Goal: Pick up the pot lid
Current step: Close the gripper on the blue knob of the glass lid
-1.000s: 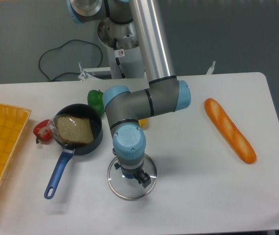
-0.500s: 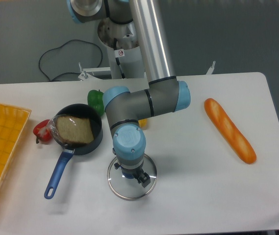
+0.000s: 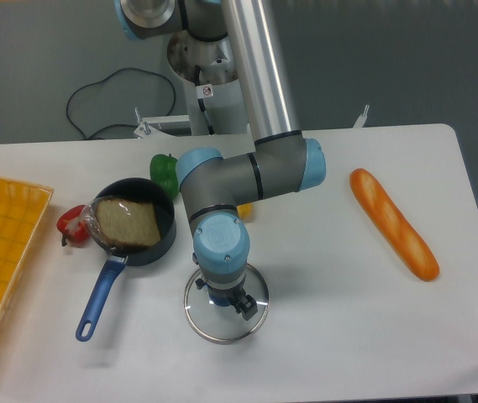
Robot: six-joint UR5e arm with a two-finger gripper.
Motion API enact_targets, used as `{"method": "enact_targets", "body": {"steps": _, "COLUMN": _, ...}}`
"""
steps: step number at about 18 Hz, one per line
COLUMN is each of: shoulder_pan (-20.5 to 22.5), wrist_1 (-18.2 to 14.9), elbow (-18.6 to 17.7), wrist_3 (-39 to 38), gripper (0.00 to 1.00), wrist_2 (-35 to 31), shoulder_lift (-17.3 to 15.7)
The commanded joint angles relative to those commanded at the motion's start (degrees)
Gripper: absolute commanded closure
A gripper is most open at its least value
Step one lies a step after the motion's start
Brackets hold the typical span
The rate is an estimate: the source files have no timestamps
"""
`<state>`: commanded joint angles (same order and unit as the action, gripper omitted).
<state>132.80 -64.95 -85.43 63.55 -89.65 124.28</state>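
Your gripper (image 3: 225, 297) sits low at pot lid (image 3: 222, 326), fingers apart on either side of blue knob (image 3: 219, 299); whether they grip it, you can't tell from here. Lid lies toward near edge of table (image 3: 348, 336), left of middle in view. Farther left, you have pan (image 3: 166, 220) holding bagged bread (image 3: 125, 225).

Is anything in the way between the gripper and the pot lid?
Nothing that I can see. The gripper is right down at the blue knob of the pot lid.
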Motion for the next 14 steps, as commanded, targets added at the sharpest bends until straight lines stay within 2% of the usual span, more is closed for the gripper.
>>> {"method": "enact_targets", "body": {"steps": 2, "shoulder_pan": -0.09, "wrist_1": 0.00, "elbow": 0.00, "wrist_3": 0.09, "gripper": 0.00, "wrist_2": -0.09, "shoulder_lift": 0.09}}
{"method": "enact_targets", "body": {"steps": 4, "shoulder_pan": -0.09, "wrist_1": 0.00, "elbow": 0.00, "wrist_3": 0.09, "gripper": 0.06, "wrist_2": -0.09, "shoulder_lift": 0.00}}
{"method": "enact_targets", "body": {"steps": 9, "shoulder_pan": -0.09, "wrist_1": 0.00, "elbow": 0.09, "wrist_3": -0.09, "gripper": 0.12, "wrist_2": -0.09, "shoulder_lift": 0.00}}
{"method": "enact_targets", "body": {"steps": 14, "shoulder_pan": -0.09, "wrist_1": -0.09, "elbow": 0.09, "wrist_3": -0.26, "gripper": 0.30, "wrist_2": -0.09, "shoulder_lift": 0.00}}
